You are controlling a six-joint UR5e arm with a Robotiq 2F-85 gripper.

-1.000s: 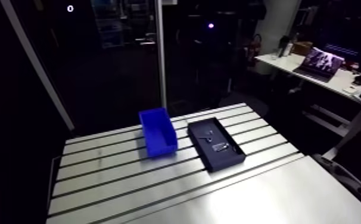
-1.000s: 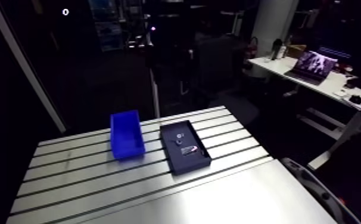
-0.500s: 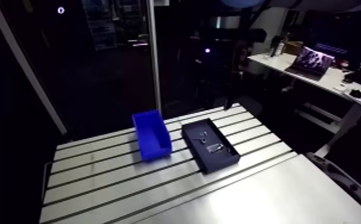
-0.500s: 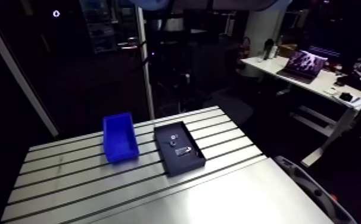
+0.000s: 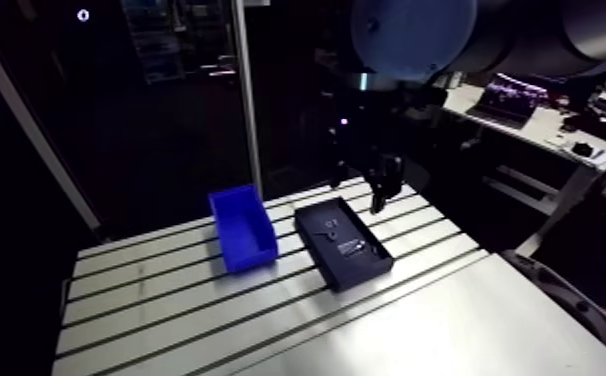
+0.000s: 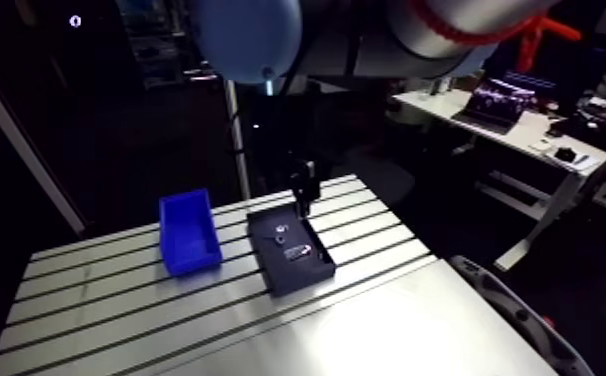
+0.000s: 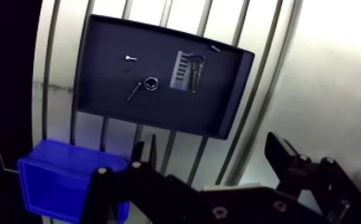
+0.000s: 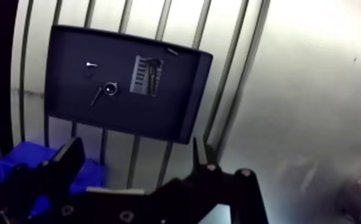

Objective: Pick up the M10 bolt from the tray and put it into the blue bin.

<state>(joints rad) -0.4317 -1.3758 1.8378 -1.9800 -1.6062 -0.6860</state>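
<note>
The black two-finger gripper (image 7: 211,146) hangs with fingers spread and empty, flat black tray (image 7: 218,95) ahead, blue plastic bin (image 7: 58,179) beside it.

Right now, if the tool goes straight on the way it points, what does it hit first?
Likely the bare table right beside the tray, possibly the tray's rim itself; depth is unclear. Nothing else shows between the fingers of the open tool.

**Robotics lab or workshop bench**

Robot arm's light-blue joint cap (image 5: 412,30) overhead. Slotted aluminium table (image 5: 217,320), bare metal. On it sit a blue bin (image 5: 249,255), parts-storage type, and near it a black tray (image 7: 105,89) holding small metal hardware: a screw (image 7: 130,58) and a ring-shaped piece (image 7: 151,83). Surroundings dim.
</note>
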